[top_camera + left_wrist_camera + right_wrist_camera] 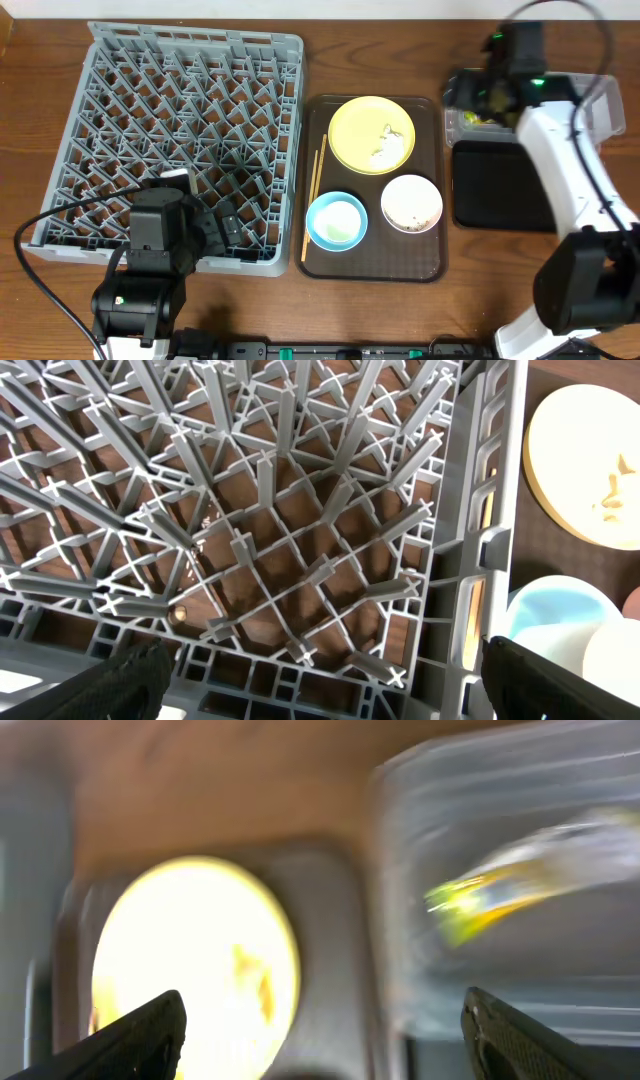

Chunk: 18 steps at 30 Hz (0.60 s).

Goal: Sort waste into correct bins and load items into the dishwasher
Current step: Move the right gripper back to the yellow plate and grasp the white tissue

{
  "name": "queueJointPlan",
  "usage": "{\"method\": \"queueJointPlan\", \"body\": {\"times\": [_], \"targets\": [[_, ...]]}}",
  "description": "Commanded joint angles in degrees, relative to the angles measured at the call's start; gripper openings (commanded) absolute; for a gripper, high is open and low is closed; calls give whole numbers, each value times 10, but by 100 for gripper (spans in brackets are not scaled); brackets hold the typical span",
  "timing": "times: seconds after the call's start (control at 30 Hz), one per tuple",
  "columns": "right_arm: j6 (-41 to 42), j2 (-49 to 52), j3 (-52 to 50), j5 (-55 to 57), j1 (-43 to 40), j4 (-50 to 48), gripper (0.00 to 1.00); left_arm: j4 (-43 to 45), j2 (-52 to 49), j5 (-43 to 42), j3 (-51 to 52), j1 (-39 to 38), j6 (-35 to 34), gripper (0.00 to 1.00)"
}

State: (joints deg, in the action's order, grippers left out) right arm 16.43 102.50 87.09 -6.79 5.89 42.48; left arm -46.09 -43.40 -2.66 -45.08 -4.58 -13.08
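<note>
The grey dish rack (180, 140) fills the left. My left gripper (222, 228) hangs open and empty over its front right corner (320, 680). On the brown serving tray (375, 268) stand the yellow plate (360, 125) with a crumpled white tissue (388, 148), the light blue bowl (336, 220) and the white bowl (412, 203); the chopsticks (313, 195) lie along its left edge. My right gripper (462, 92) is open and empty (325, 1030) at the clear tub (455, 128), which holds the yellow-green wrapper (500, 890). The black tray (500, 185) lies in front of the tub. No cream cup shows.
The left wrist view shows the rack pegs (300, 510), the plate (585, 460) and both bowls (545, 615) to the right. The right wrist view is motion-blurred. Cables run along the table's front edge.
</note>
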Motion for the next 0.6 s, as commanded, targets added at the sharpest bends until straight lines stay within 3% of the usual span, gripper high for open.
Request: {"method": "queueJointPlan", "body": {"times": [0.0,0.3,0.57], "targets": [[-105,-8,-19,-25,64,14,87,0,0,-1,-13,0,10,99],[-43,-1,-122,114,163,-45,85,-2,0,-1,-13,0,10,99],[-6,0,-218,111,171,-194,84,-2,0,-1,-13,0,10,99]]}}
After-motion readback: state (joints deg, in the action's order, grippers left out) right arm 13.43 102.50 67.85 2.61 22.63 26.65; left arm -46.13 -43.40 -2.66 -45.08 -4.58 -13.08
